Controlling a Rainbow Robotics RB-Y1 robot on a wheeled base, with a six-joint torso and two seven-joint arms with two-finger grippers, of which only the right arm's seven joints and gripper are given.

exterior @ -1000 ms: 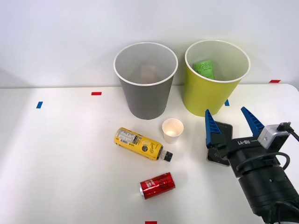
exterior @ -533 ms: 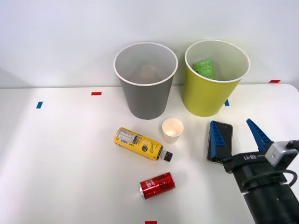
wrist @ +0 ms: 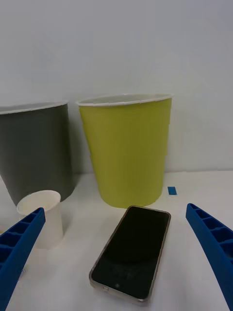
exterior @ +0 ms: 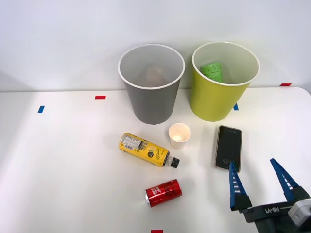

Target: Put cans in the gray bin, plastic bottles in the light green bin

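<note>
A: What changed? The right gripper [exterior: 260, 182] has pulled back toward the robot, away from the bins. It was over the smartphone [exterior: 228, 147] a second ago; now it sits at the near table edge, blue fingers [exterior: 235, 187] spread wide, holding nothing.

B: Phone moved?

A: No, it lies flat in the same spot, just in front of the light green bin [exterior: 222, 99]. The wrist view shows the phone between the open fingers, untouched.

B: Task items?

A: Yellow plastic bottle [exterior: 145, 149] on its side mid-table, black cap pointing right; the red can [exterior: 164, 192] lies just nearer the robot. Both well apart from the gripper. White paper cup [exterior: 179, 135] stands upright between the bottle and the phone. Gray bin [exterior: 151, 94] has something pale inside, can't tell what. Green bin holds a green-labelled item.

B: Meaning?

A: Looks like a retreat after a drop or reset. Bottle and red can not yet sorted; next reach probably goes left toward them.
</note>
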